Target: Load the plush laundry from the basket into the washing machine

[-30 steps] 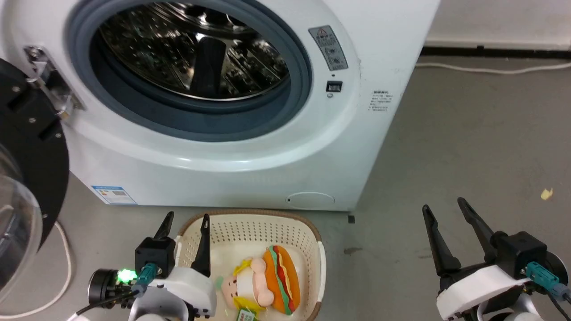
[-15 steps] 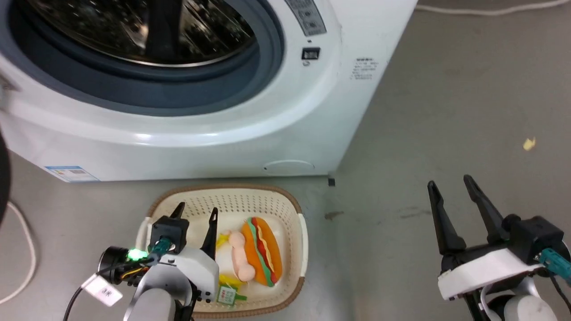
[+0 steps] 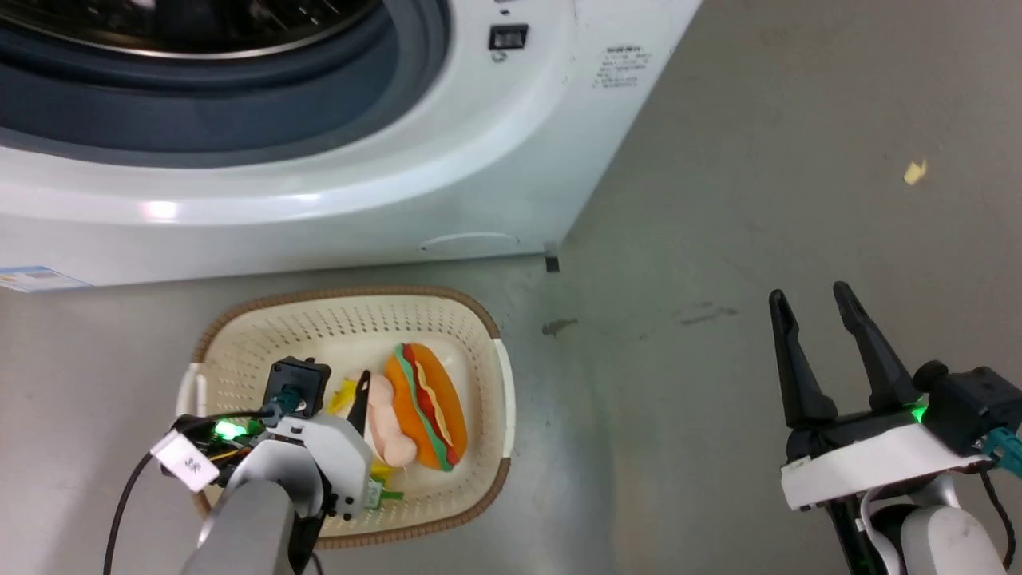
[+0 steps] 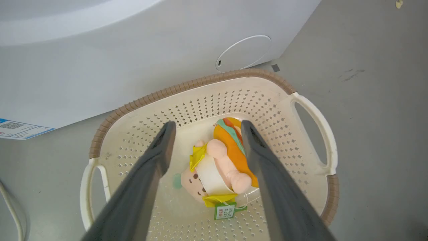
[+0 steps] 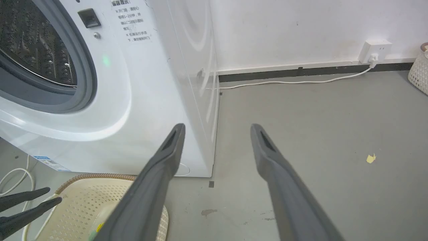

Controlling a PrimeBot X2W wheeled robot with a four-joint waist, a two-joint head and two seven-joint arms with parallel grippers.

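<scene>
We see plush laundry (image 3: 423, 403) in basket (image 3: 319, 327), long axis washing machine (image 3: 319, 216)-to-us; orange bun, striped edge up, pink piece (image 3: 386, 427) alongside. Left gripper (image 4: 207, 124), right gripper (image 3: 809, 294): both spread.

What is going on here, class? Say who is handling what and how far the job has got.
The robot's left claw hangs open over the cream perforated plastic basket, aimed at the orange bun-shaped plush and the pale pink-and-yellow plush lying inside. Neither toy is gripped yet. The right claw hovers open above the grey floor. The large white washing machine stands just behind the basket, its porthole uncovered.
</scene>
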